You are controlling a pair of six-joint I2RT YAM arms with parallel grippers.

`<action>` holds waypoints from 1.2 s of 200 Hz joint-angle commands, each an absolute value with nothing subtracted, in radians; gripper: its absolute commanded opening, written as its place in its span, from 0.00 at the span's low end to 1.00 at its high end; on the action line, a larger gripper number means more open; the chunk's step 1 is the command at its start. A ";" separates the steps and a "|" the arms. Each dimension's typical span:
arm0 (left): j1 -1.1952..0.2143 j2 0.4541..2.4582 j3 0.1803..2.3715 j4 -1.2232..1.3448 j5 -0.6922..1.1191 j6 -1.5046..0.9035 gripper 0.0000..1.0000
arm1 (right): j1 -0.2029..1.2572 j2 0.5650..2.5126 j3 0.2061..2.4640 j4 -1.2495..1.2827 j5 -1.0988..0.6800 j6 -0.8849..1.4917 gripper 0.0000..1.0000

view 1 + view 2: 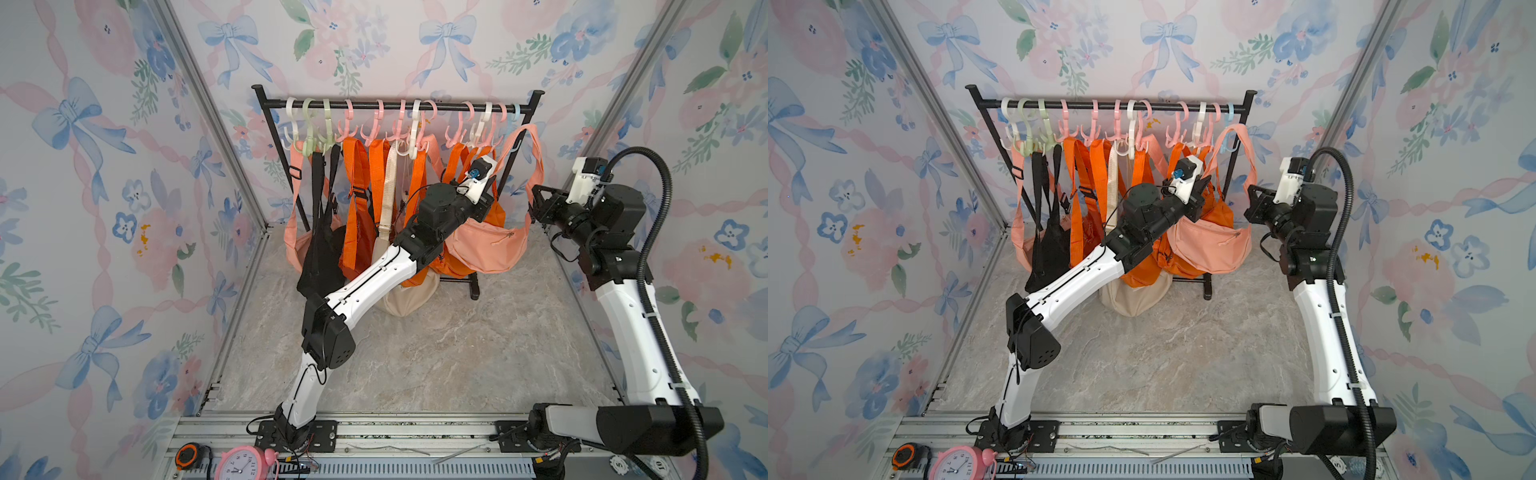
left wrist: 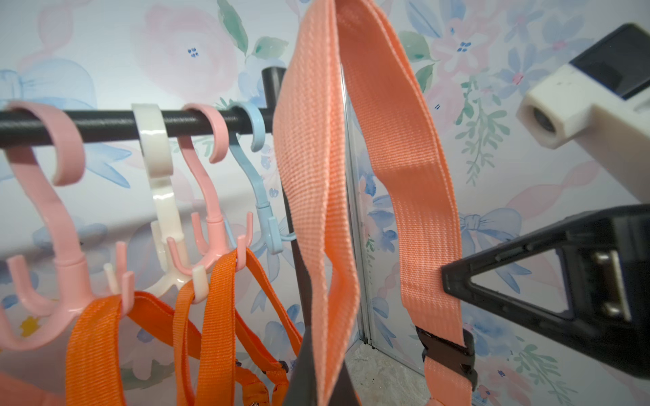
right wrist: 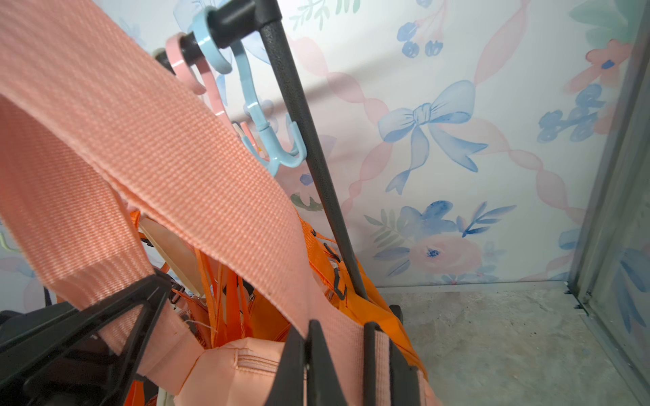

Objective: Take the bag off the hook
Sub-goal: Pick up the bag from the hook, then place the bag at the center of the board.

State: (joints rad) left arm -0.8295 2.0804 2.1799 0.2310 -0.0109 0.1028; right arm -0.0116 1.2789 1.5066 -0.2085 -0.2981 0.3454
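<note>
Both arms are in on the peach sling bag, which hangs at the 3 o'clock end of the black rack, about 1 o'clock over the marble table. The left pincer is clenched on one leg of the peach strap. The right pincer is clenched on the other leg near the bag's body, with the webbing pinched flat between its fingers.

The loop arches high between them, right beside the light-blue hook in the last slot on the rail. Look at that hook: from the right wrist its prongs show bare, with the strap passing in front. From the left wrist one prong hides behind the webbing, so I can't call it fully clear.

My read is that this is the unhooking step, and it's close to done. Next, both pincers need to draw the loop together toward 6 o'clock, away from the rack. They have to avoid snagging the neighbouring orange straps, then lower the bag onto the table.
</note>
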 commanded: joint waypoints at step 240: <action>-1.313 1.572 1.030 0.748 -0.254 -0.014 0.00 | 0.016 0.217 1.001 -0.825 0.246 0.485 0.00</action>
